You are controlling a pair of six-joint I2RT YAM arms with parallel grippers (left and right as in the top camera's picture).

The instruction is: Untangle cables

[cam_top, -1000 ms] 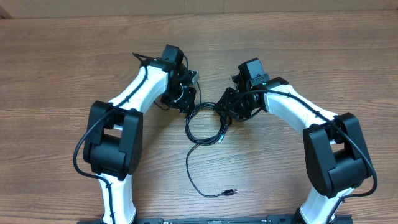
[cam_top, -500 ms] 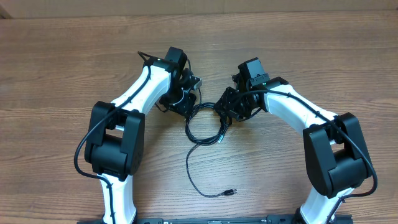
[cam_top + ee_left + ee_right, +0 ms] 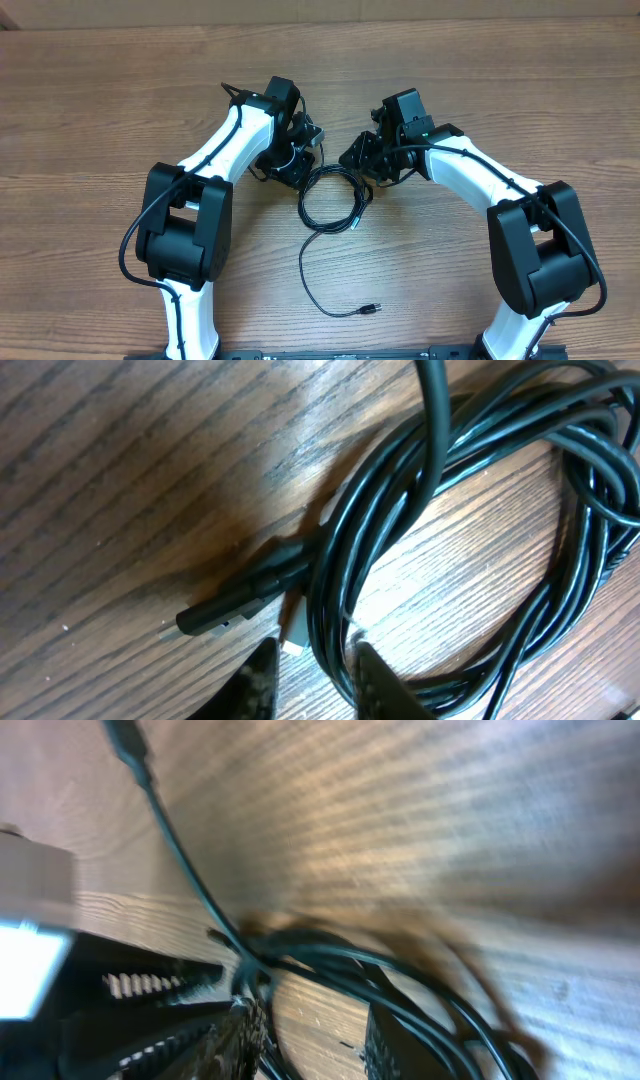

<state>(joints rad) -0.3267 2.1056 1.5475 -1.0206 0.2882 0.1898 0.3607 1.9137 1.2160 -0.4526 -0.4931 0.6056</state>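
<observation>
The thin black cable, wound in a loose coil [image 3: 333, 198] on the wooden desk [image 3: 100, 120], lies between the two arms, about equally near each. Its bundled strands [image 3: 335, 590] run straight through the left jaws, which stand slightly apart astride them without visibly clamping. A few strands [image 3: 330, 970] also cross the gap of the right jaws, which are part open and, as far as the blurred view shows, pinch nothing. In both gaps the strands lie crosswise to the closing direction, so either jaws could likely close on them, while the free tail with its small plug [image 3: 370, 309] trails away from both jaws toward the arm bases.
</observation>
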